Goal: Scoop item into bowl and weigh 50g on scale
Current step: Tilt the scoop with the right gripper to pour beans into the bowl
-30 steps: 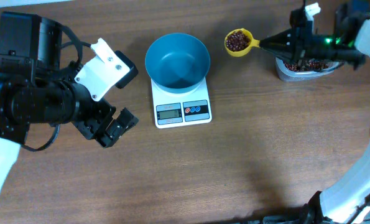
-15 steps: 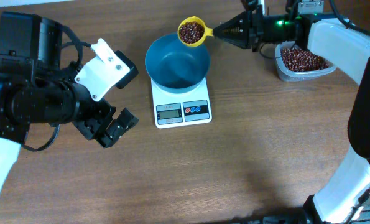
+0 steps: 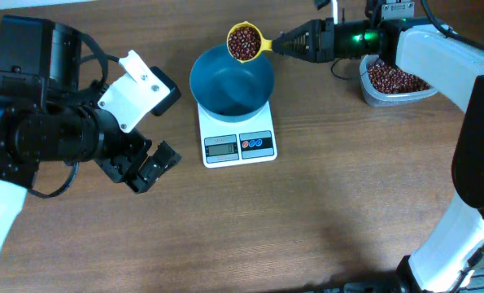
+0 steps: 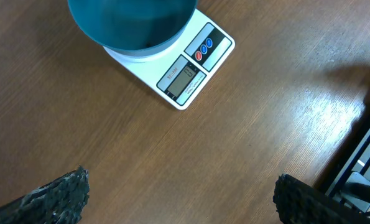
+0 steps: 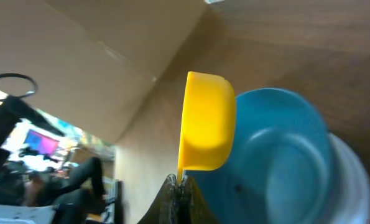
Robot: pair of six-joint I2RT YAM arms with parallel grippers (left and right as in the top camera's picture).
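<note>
The right hand (image 3: 290, 41) is pinched shut on the handle of a yellow scoop (image 3: 244, 42) and holds it out level. The scoop is heaped with small, dark red-brown oval beans (image 3: 243, 40), a loose pile that will run as soon as it tips. It hangs over the far rim of the teal bowl (image 3: 225, 88), which looks empty and sits on the white scale (image 3: 240, 145).

More beans lie in the clear container (image 3: 396, 81), off by the right arm. The left hand (image 3: 148, 165) hovers well apart over the counter (image 3: 323, 212), fingers spread wide and holding nothing.

My worry is that a tilt this close to the rim could send beans over the back edge. Dumping the whole scoop at once might also overshoot fifty grams. The display reads zero.
</note>
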